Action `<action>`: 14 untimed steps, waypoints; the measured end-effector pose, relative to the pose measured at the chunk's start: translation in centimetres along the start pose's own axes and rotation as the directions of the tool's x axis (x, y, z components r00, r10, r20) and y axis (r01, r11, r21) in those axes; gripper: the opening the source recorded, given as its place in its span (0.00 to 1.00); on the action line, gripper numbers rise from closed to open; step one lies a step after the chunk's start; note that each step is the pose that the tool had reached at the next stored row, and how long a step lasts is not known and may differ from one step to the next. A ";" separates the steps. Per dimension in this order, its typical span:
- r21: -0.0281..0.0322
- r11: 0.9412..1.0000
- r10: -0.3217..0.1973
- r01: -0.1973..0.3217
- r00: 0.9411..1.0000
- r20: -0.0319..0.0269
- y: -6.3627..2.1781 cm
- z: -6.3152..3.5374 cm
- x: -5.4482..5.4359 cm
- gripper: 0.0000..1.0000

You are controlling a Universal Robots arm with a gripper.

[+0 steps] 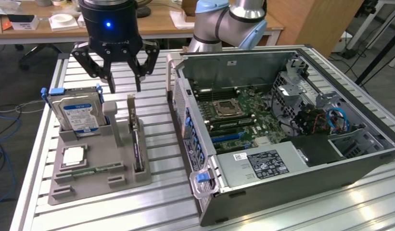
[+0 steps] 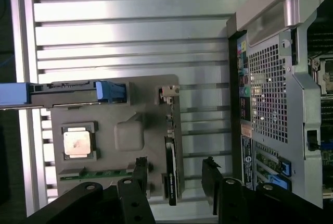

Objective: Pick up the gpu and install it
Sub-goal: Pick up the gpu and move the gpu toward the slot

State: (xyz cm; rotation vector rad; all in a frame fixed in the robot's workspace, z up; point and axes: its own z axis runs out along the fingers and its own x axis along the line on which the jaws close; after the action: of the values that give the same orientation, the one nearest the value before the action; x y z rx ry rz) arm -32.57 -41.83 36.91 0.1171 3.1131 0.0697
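Observation:
The gpu [image 1: 135,142] is a thin dark card standing on edge in a slot of the grey holder tray [image 1: 95,185], its silver bracket end pointing up. My gripper [image 1: 124,87] hangs open just above the card's bracket end, touching nothing. In the wrist view the gpu [image 2: 171,169] lies between my two black fingers [image 2: 140,174], with a gap on each side. The open computer case [image 1: 281,120] stands at the exterior view's right of the tray, motherboard [image 1: 239,118] exposed.
The tray [image 2: 130,99] also holds a silver hard drive [image 1: 78,113] with a blue-white label, a CPU [image 1: 74,156] and a green memory stick [image 1: 97,169]. The case's rear panel [image 2: 268,94] stands close beside the gpu. Everything rests on a slatted aluminium table [image 1: 159,211].

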 end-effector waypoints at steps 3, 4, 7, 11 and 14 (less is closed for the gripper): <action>0.000 1.000 0.000 0.000 1.000 0.000 -0.09 0.09 0.0 0.55; 0.000 1.000 0.000 0.000 1.000 0.000 -0.12 0.12 0.0 0.55; 0.000 1.000 0.000 0.000 1.000 0.000 -0.19 0.25 0.0 0.55; 0.000 1.000 0.000 0.000 1.000 0.000 -0.27 0.46 0.0 0.55; 0.000 1.000 0.000 0.000 1.000 0.000 -0.30 0.66 0.0 0.55</action>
State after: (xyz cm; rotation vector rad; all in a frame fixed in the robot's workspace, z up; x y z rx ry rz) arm -32.57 -42.10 36.24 0.1170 3.1133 0.0694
